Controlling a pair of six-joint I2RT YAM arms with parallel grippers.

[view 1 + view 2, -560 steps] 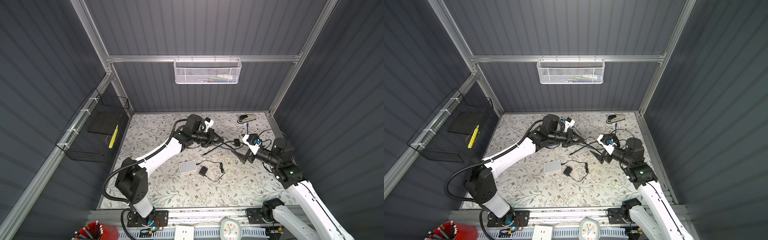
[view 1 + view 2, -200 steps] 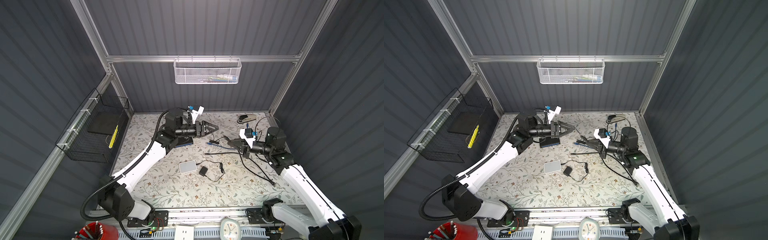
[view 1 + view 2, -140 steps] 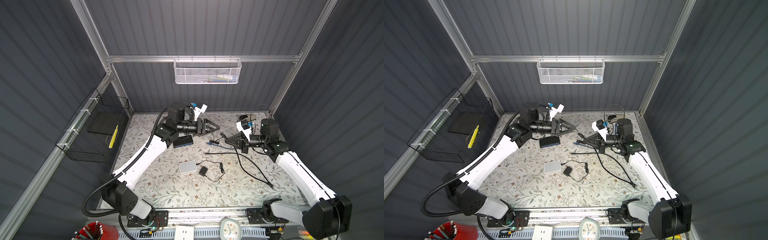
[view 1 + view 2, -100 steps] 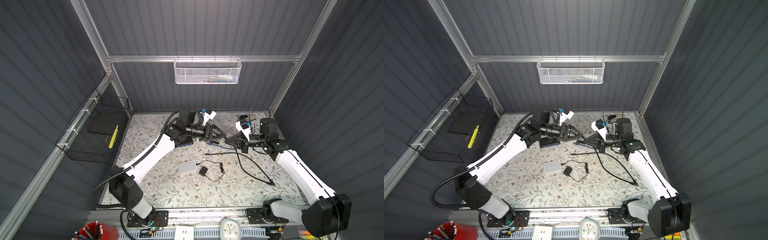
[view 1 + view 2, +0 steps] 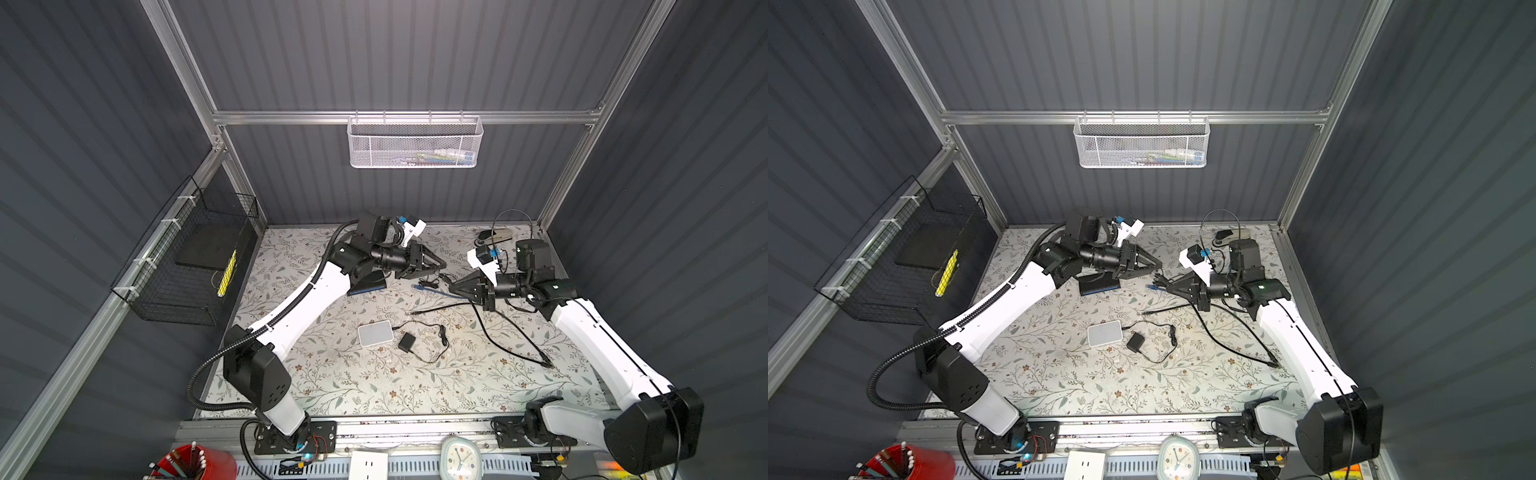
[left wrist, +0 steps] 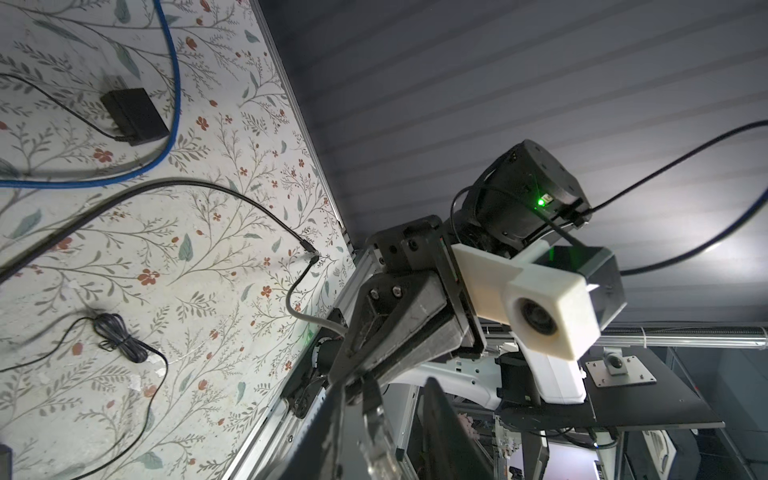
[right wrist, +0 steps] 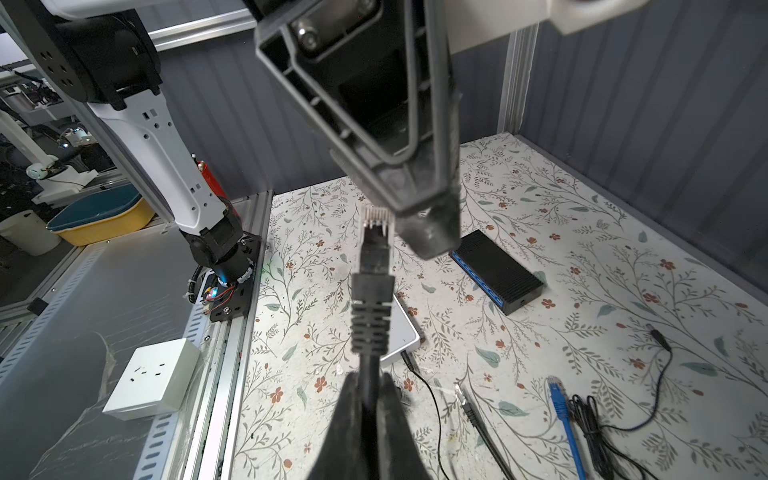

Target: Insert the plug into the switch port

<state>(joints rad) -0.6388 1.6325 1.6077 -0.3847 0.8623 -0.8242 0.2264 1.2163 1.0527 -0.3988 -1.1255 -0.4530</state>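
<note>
Handing the plug (image 7: 374,239) from one arm to the other looks to be the step in hand. Nothing has gone into the switch (image 7: 496,270) yet. The right end effector (image 5: 454,286) is pressed together on the black cable (image 7: 369,372) just behind the plug's ribbed boot. It holds the plug in the air above the surface (image 5: 332,374), near the far edge and about midway across, with the clear tip pointing at the left arm.

The left end effector (image 5: 443,266) meets it tip to tip. In the left wrist view its fingers (image 6: 446,440) are partly spread and straddle the plug, with a gap on each side. It does not appear to grip anything, though I cannot tell whether one finger brushes the plug.

The switch lies flat on the surface toward the far edge, left of the middle and partly under the left arm. Its blue ports run along one long side.

By my reading, the left fingers next need to pinch the plug's body squarely, clear of its latch, before the right lets go. The plug must then be turned to face the ports and lined up straight.
</note>
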